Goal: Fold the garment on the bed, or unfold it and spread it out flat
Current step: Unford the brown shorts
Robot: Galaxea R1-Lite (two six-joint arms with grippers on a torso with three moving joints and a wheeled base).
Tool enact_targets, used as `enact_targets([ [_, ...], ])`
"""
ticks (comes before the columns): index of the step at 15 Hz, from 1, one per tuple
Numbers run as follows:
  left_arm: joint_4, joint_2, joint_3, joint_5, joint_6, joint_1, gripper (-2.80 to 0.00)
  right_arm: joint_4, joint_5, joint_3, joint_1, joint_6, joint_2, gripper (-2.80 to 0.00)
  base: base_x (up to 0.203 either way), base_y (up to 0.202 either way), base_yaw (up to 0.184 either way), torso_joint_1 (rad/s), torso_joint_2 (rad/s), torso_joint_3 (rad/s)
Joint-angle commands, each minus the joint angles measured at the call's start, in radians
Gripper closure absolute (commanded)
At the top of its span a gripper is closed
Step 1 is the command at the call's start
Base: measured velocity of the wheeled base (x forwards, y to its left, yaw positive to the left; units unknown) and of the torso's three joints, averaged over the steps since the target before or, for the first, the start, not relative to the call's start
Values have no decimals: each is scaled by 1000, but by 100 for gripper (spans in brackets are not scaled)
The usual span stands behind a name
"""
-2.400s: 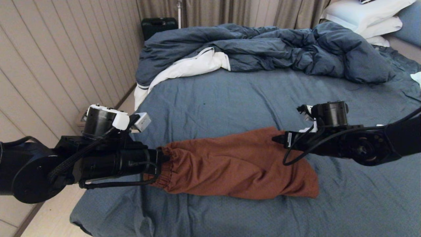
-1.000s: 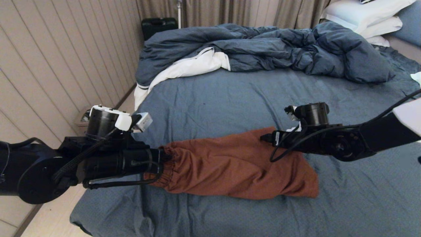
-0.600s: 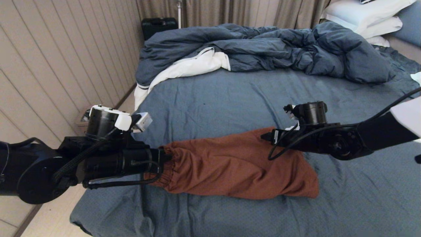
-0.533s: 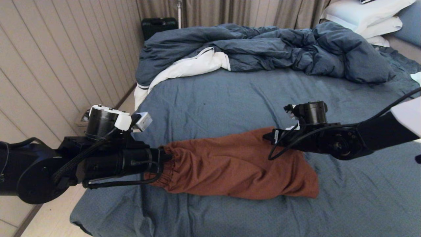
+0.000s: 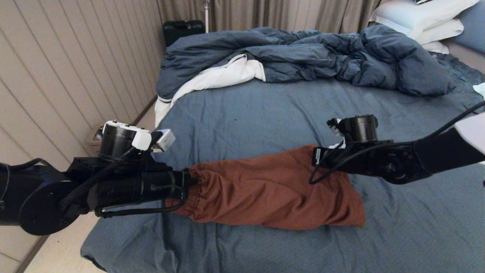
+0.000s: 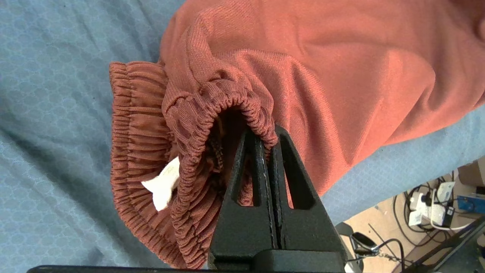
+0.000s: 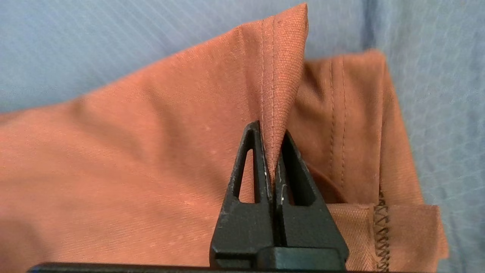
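The rust-brown garment (image 5: 273,189) stretches across the near part of the bed (image 5: 265,113), with its gathered waistband toward my left arm. My left gripper (image 5: 185,182) is shut on the elastic waistband (image 6: 242,102); a scrap of white (image 6: 163,185) peeks out of the waist opening. My right gripper (image 5: 316,155) is shut on a stitched hem corner (image 7: 280,76) at the leg end and holds it raised off the fabric below. The white graphic is hidden.
A rumpled dark blue duvet (image 5: 303,57) with white lining (image 5: 219,76) lies across the far side of the bed. White pillows (image 5: 424,19) sit far right. A panelled wall (image 5: 57,76) and floor run along the left; a dark case (image 5: 182,30) stands by the curtains.
My right gripper first moved left over the garment's leg end, then closed on the hem corner. The left gripper kept its hold and place.
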Motion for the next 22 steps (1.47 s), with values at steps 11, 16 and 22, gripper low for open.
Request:
enact_targets([
  [11, -84, -187, -26, 9, -69, 6, 0, 8, -57, -23, 0, -4, -273, 0, 0, 0, 0, 0, 0, 0],
  [16, -20, -337, -55, 7, -104, 6, 0, 73, -55, 30, 27, -5, -436, 0, 0, 0, 0, 0, 0, 0],
  [22, 150, -457, -56, 10, -125, -43, 0, 185, -55, 118, 148, -2, -665, 0, 0, 0, 0, 0, 0, 0],
])
